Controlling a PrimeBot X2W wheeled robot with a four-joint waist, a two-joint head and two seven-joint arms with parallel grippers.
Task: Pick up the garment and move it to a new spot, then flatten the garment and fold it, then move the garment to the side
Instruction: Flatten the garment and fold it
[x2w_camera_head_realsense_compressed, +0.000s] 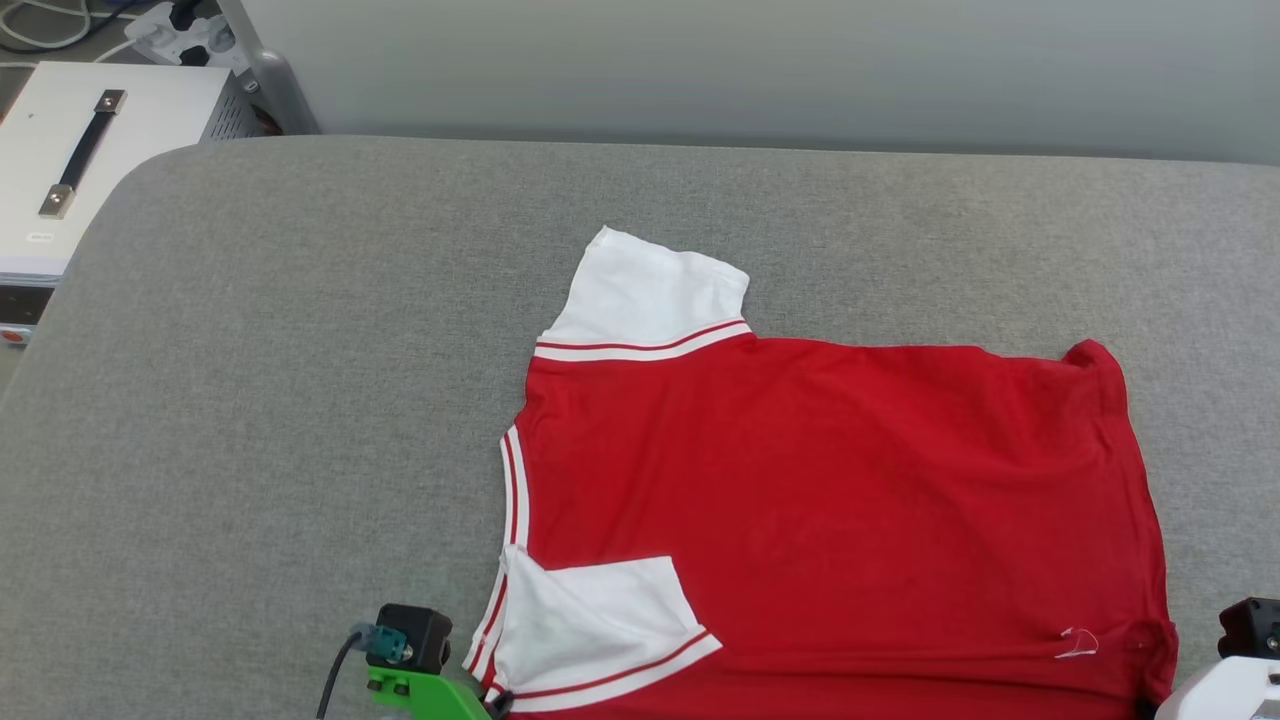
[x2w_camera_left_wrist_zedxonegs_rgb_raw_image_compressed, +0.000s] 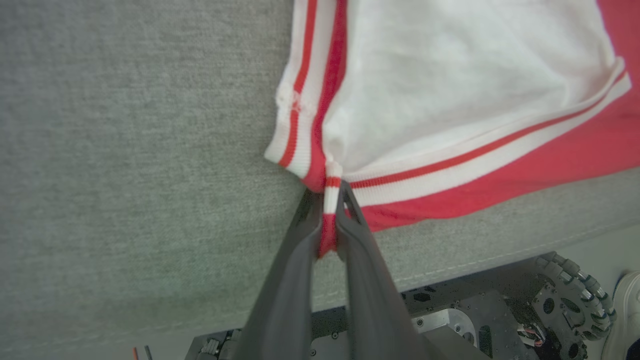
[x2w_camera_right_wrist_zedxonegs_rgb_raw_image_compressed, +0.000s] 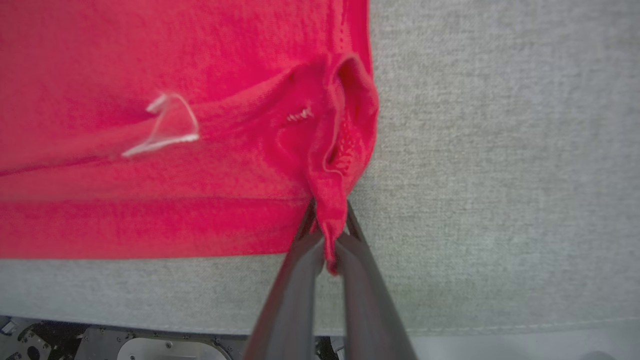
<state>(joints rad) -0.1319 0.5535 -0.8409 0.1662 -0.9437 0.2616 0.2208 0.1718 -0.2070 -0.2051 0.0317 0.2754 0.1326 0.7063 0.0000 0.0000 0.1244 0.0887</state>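
While it lies spread nearly flat, the garment (x2w_camera_head_realsense_compressed: 830, 520) covers the near right part of a grey fabric-covered tabletop (x2w_camera_head_realsense_compressed: 300, 400), with its near edge right at the tabletop's front edge. Its striped neck trim (x2w_camera_head_realsense_compressed: 513, 490) points toward the robot's left and its hem lies to the right. Plain red cloth faces up. One white sleeve (x2w_camera_head_realsense_compressed: 645, 295) sticks out flat on the far side. The other white sleeve (x2w_camera_head_realsense_compressed: 590, 625) is folded inward and rests on the red body near the front left corner. A small clear plastic loop (x2w_camera_head_realsense_compressed: 1078, 643) sits on the cloth near the front right corner.

At the front left corner, the left claw (x2w_camera_left_wrist_zedxonegs_rgb_raw_image_compressed: 327, 200) has its two dark fingers (x2w_camera_left_wrist_zedxonegs_rgb_raw_image_compressed: 295, 260) pressed together on a strip of red-and-white striped trim, pinching it just where the sleeve seam meets the neck trim. At the front right corner, the right claw (x2w_camera_right_wrist_zedxonegs_rgb_raw_image_compressed: 330, 220) is clamped on a bunched, puckered tip of the red hem, which pokes down between its fingers (x2w_camera_right_wrist_zedxonegs_rgb_raw_image_compressed: 295, 280).

From the head camera, the left arm's green and black wrist mount (x2w_camera_head_realsense_compressed: 410, 655) sits just left of the folded sleeve, and the right arm's pale forearm (x2w_camera_head_realsense_compressed: 1230, 690) sits just right of the hem corner.

Beyond the tabletop's far left corner stands a white box (x2w_camera_head_realsense_compressed: 90, 150) with a black handle. A pale wall (x2w_camera_head_realsense_compressed: 760, 70) runs behind.
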